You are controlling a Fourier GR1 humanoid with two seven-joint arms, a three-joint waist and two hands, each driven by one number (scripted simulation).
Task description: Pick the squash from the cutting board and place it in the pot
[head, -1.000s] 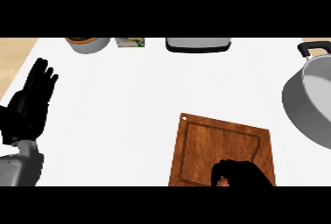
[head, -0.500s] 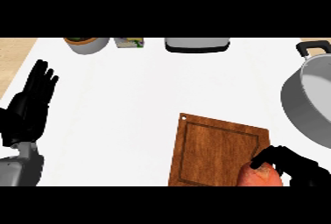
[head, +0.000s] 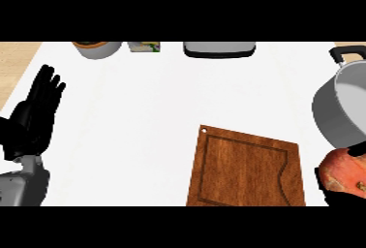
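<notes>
The orange-red squash [head: 343, 174] is off the wooden cutting board [head: 247, 169], just past its right edge at the lower right of the head view. My right hand [head: 346, 199] is shut on it, mostly hidden behind the squash, with a dark fingertip showing over its top. The grey pot [head: 334, 114] with a black handle stands at the right edge, directly beyond the squash. The board is bare. My left hand [head: 34, 118] rests open at the far left, fingers pointing up.
Along the counter's back edge stand a grey bowl with an orange rim [head: 97, 48], a small box [head: 144, 46] and a grey appliance [head: 219, 49]. White counter lies between the left hand and the board.
My right hand has carried the squash rightward off the board towards the pot and lifted it nearer the camera. The left hand has stayed still.
</notes>
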